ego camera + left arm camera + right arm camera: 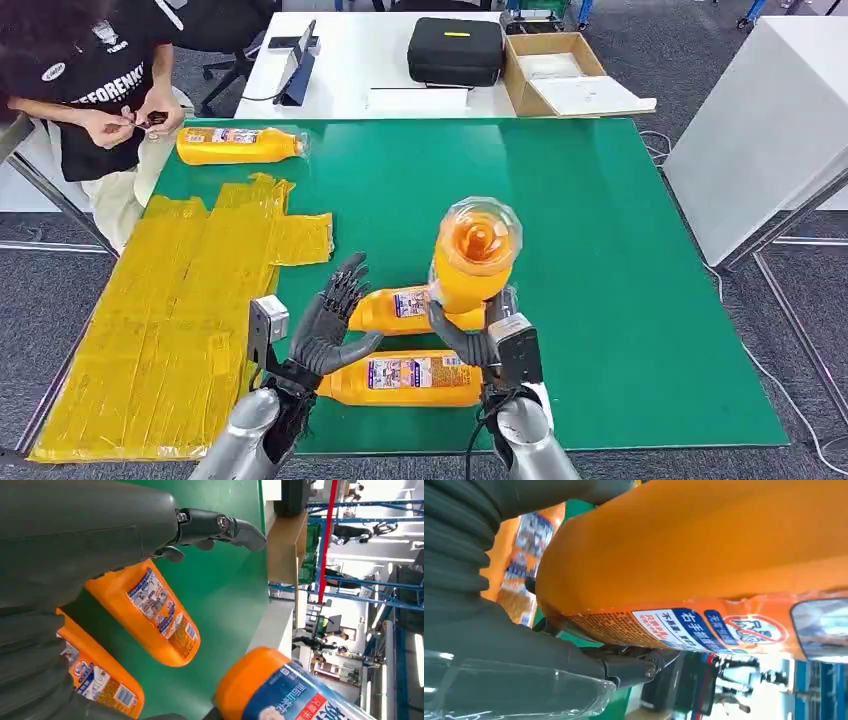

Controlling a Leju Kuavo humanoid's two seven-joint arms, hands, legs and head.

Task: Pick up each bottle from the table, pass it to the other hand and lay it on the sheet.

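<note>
My right hand (478,338) grips an orange bottle (474,256) upright above the green table (620,260), its clear cap toward the camera; the same held bottle (704,565) looms large in the right wrist view. My left hand (328,322) hangs open just to its left, fingers spread and empty, with dark fingers (220,526) seen in the left wrist view. Beneath both hands two more orange bottles lie on their sides: one (405,380) near the front edge and one (395,308) behind it. Another bottle (238,146) lies at the far left. The yellow sheet (170,310) covers the table's left part.
A person (95,80) sits at the far left corner, handling something small. Behind the green table stands a white table with a black case (455,50) and a cardboard box (565,75). A white cabinet (770,130) stands on the right.
</note>
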